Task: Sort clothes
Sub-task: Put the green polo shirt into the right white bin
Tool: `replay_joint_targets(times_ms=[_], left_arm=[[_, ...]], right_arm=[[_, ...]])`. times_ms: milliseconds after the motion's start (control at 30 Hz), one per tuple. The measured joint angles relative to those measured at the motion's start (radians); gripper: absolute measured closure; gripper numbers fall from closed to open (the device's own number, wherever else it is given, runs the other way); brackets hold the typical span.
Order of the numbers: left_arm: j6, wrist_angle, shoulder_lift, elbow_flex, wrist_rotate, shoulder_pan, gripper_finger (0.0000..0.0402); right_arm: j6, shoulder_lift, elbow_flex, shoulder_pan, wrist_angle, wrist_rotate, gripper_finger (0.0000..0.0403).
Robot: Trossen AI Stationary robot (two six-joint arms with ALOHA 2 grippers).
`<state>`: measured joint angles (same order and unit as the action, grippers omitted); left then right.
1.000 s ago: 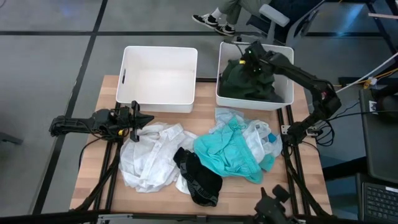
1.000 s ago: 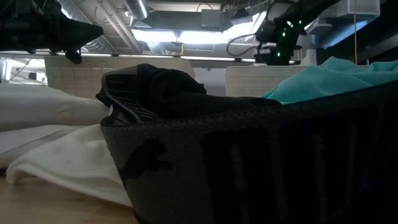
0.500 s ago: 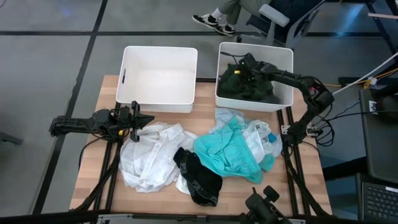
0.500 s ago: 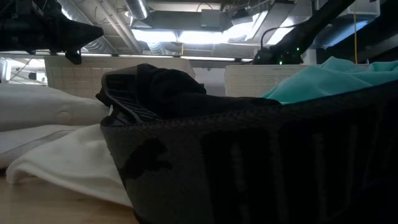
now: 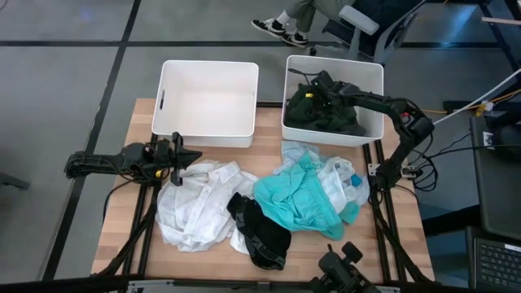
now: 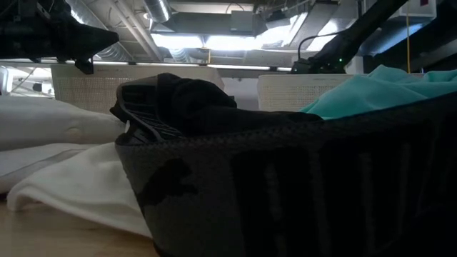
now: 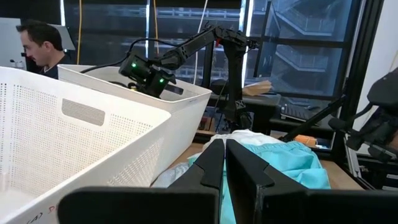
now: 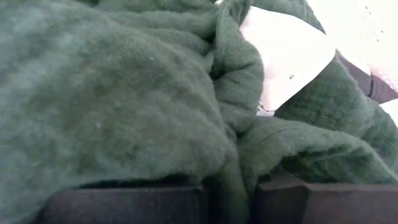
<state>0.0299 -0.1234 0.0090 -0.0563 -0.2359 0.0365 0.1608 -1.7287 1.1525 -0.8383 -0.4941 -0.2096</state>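
1. Two white bins are set at the table's far edge; the left bin (image 5: 209, 102) lies just ahead of the left gripper (image 5: 181, 156), whose fingers are pressed together on nothing, beside the white garment (image 5: 195, 205).
2. The right gripper (image 5: 313, 84) is sunk in the right bin (image 5: 374, 75), clamped on the dark green garment (image 5: 321, 110).
3. The cloth is best let go low (inside the walls), then the gripper lifted straight clear of the rim.
4. Open room is judged scarce: the black garment (image 5: 259, 232) and the teal garment (image 5: 297, 201) crowd the table between the arms.

arms: dark, jointed | right arm (image 5: 389, 104): green light, black cable | left arm (image 5: 122, 159): yellow mark
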Motion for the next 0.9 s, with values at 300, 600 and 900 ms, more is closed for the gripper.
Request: replay_joint_targets(times_ms=[300,600,900], left_arm=[[0.000,0.000,0.000,0.000,0.000,0.000,0.0393],[0.000,0.000,0.000,0.000,0.000,0.000,0.0393],[0.000,0.000,0.000,0.000,0.000,0.000,0.0393]], right_arm=[[-0.019,-0.006,0.071,0.001,-0.089,-0.032,0.0363],[-0.024,-0.006,0.154,0.000,-0.198,-0.042,0.0262],[-0.022,0.094,0.266,0.001,-0.337,-0.023,0.0199]])
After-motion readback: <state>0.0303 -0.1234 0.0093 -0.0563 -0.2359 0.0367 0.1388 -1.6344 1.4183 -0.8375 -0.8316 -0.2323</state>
